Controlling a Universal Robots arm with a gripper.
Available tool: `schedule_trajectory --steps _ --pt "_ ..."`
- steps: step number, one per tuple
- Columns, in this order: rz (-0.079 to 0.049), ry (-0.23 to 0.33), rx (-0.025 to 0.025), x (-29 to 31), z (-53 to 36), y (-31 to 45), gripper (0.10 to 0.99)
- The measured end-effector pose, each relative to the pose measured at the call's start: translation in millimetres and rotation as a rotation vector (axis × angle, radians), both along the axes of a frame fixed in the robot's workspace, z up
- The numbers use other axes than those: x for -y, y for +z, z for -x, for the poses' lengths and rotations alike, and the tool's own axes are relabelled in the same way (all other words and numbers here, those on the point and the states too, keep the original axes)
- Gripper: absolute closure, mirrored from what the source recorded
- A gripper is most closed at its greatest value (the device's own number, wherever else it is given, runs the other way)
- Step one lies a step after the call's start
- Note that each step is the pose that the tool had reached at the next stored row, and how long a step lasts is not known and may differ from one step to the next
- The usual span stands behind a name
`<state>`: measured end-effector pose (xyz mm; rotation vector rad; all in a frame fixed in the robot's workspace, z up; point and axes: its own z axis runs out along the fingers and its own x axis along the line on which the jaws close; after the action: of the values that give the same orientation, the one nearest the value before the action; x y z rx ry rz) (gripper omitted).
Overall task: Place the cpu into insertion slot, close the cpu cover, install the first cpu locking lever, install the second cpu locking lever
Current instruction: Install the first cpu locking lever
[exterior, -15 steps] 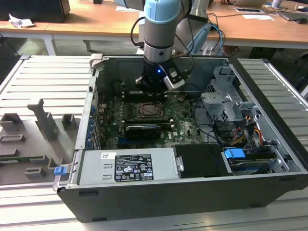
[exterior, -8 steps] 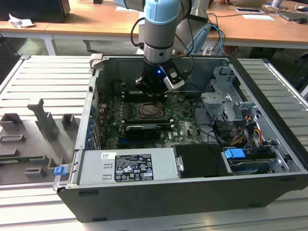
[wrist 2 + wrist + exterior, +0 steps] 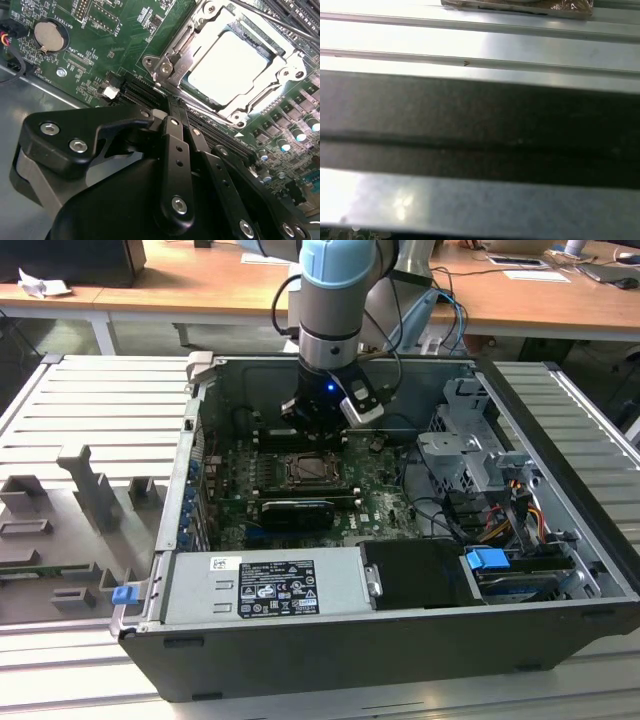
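Observation:
In the second wrist view the cpu (image 3: 227, 65) lies flat in the insertion slot (image 3: 165, 67), its pale face shining. The silver cpu cover (image 3: 267, 95) lies down around the chip's edges. My black gripper (image 3: 169, 107) is shut with nothing seen between its fingers, and its tips sit just off one corner of the slot; whether they touch it I cannot tell. In the exterior view the gripper (image 3: 316, 418) hangs inside the open computer case, just behind the insertion slot (image 3: 313, 470). A thin wire lever (image 3: 260, 17) runs along the slot's far side.
The case walls (image 3: 400, 640) ring the motherboard (image 3: 380, 505). A power supply box (image 3: 270, 585) fills the front, a drive cage (image 3: 470, 455) and cables the exterior view's right. A black graphics card (image 3: 292, 510) lies in front of the slot. Ribbed metal (image 3: 480, 45) appears in the first wrist view.

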<state>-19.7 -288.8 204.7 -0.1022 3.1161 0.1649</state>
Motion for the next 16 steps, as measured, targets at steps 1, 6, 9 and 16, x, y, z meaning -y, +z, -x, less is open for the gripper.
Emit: schedule_trajectory --steps 1,6,9,16 --pt "0.003 0.0 -0.0001 0.0 0.0 -0.4 0.98" --pt "0.01 0.0 0.0005 -0.4 -0.2 -2.9 0.98" --pt "0.012 0.0 -0.0001 -0.1 0.0 -3.5 0.98" --pt "0.012 0.0 0.0 -0.4 -0.1 9.9 0.98"
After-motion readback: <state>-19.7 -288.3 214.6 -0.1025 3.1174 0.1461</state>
